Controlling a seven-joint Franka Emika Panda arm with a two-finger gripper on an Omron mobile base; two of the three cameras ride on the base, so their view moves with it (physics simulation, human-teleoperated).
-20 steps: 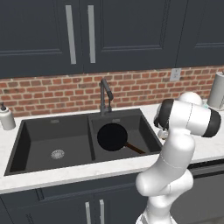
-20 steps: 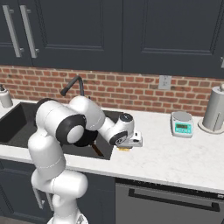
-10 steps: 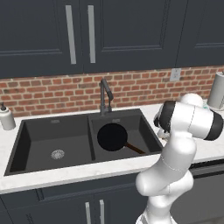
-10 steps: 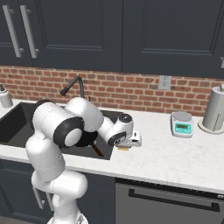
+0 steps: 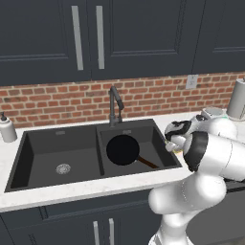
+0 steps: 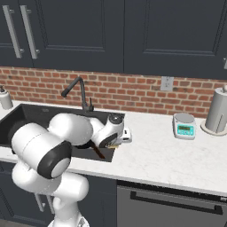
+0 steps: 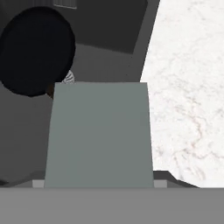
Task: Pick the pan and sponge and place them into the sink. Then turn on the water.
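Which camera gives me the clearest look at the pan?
The left base view: the whole pan lies in the sink's smaller basin, handle included. The hand view catches its round body; the right base view shows little beyond the handle.

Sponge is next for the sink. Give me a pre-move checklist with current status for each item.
1. Pan in the sink: ok, it lies flat in the basin nearer the arm.
2. Sponge held by the end effector: ok, it sits right between the fingers.
3. Sponge off the counter: ok, lifted at the sink's rim.
4. Sponge fully over the basin: cannot tell; the rim runs close beside it in the hand view.
5. Landing room: ok, bare basin floor shows beside the pan.
6. Faucet off: ok, no water runs.
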